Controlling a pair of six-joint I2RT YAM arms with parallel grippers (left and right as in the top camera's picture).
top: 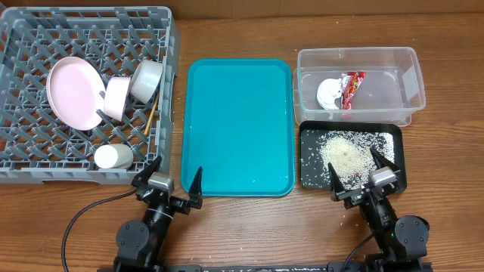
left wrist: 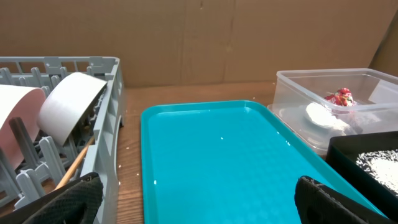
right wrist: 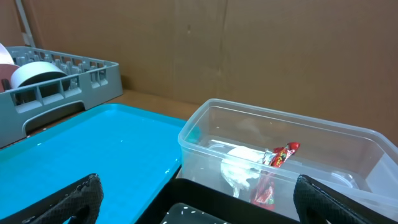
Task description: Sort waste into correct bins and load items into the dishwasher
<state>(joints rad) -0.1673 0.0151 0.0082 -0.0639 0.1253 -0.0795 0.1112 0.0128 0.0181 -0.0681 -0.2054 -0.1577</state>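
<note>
The grey dish rack (top: 23,162) at the left holds the white-pink plate (top: 73,92), the pale pink bowl (top: 116,98), the grey-green bowl (top: 147,80), a wooden chopstick (top: 151,117) and a white cup (top: 113,156). The clear tub (top: 412,79) at the right holds the white napkin (top: 330,93) and the red wrapper (top: 352,88); both show in the right wrist view, napkin (right wrist: 241,167) and wrapper (right wrist: 273,168). The black tray (top: 399,159) holds rice grains (top: 349,149). My left gripper (top: 169,182) is open and empty by the teal tray's near left corner. My right gripper (top: 363,175) is open and empty over the black tray's near edge.
The flat teal tray (top: 238,125) lies bare between the rack and the bins. A few rice grains lie on the wood by the black tray's near edge. A black cable runs along the table at the front left. A cardboard wall stands behind the table.
</note>
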